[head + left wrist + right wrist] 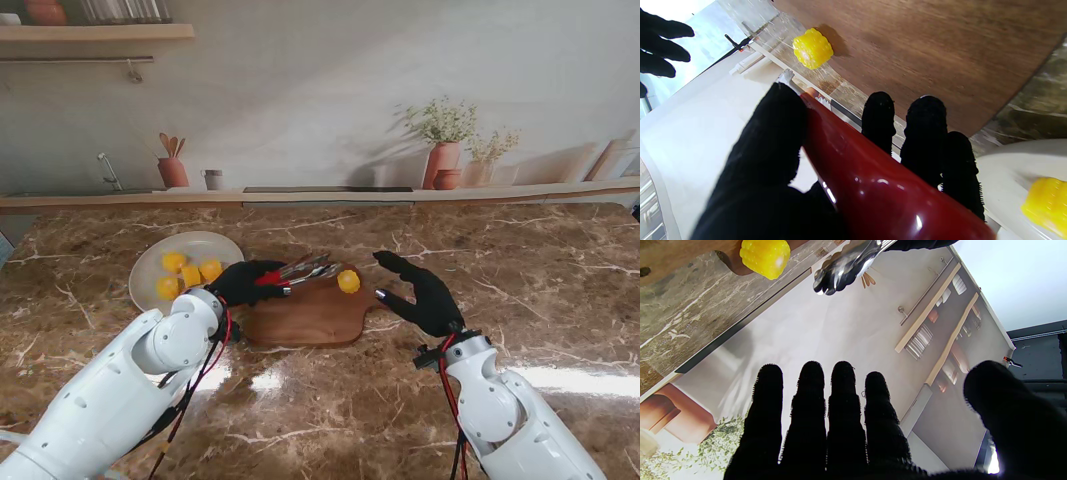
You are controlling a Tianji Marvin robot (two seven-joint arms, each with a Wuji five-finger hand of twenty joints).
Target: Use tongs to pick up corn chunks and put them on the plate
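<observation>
In the stand's view, the tongs (300, 270) are held by their red handle in the left hand (243, 283), whose fingers are wrapped closed around it. The metal tips are pointed toward a single corn chunk (348, 282), which lies just beyond them on the far right corner of the wooden cutting board (310, 318). The tips do not touch the chunk. Four more corn chunks (188, 273) are seen on the white plate (148, 276), just left of the holding fingers. The right hand (422, 295) is held empty with fingers spread, to the right of the board.

In the left wrist view, the red handle (860, 173) is clamped between the thumb (773, 133) and the other fingers (923, 133). The lone chunk (812, 48) is seen ahead of the fingertips, at the board's edge.

In the right wrist view, the four fingers (826, 413) and the thumb (1013, 413) are spread apart with nothing between them. The tong tips (843, 270) and the chunk (765, 256) are seen well beyond the fingertips, close together but apart.
</observation>
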